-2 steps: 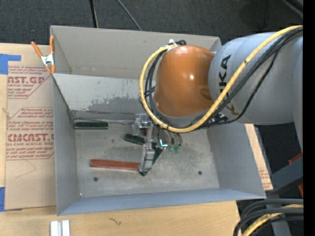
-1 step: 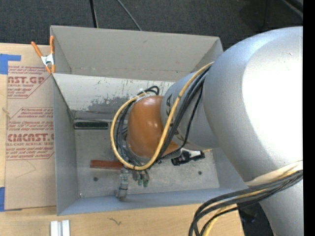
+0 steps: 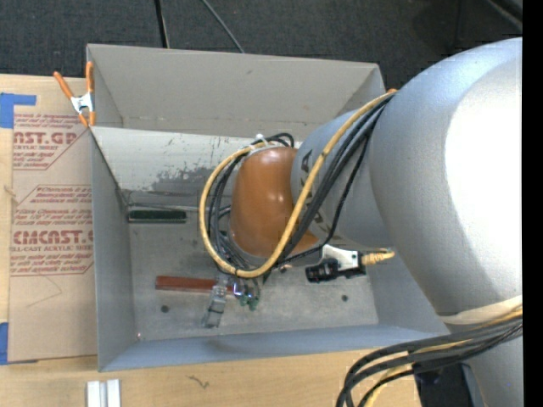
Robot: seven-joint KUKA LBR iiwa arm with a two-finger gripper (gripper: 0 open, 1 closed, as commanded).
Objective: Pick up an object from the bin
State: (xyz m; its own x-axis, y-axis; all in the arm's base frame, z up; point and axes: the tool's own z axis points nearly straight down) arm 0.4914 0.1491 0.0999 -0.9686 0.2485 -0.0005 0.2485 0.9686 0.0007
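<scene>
Setting: grey metal bin [image 3: 114, 227] on a wooden counter [image 3: 280, 380].
Arm: end effector [image 3: 219, 305] low at 6 o'clock, beside the flat reddish-brown stick [image 3: 182, 284]; open or closed, cannot tell.
Elsewhere: dark green flat bar [image 3: 157, 215], 9 o'clock.
Progress: nothing lifted yet; grasp and lift remain.

One dark bar [image 3: 157, 215], one reddish bar [image 3: 182, 284]

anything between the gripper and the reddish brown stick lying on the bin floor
Nothing visible does. The gripper is low in the bin, right by one end of the reddish-brown stick. The dark bar lies well apart, nearer the back wall.
</scene>
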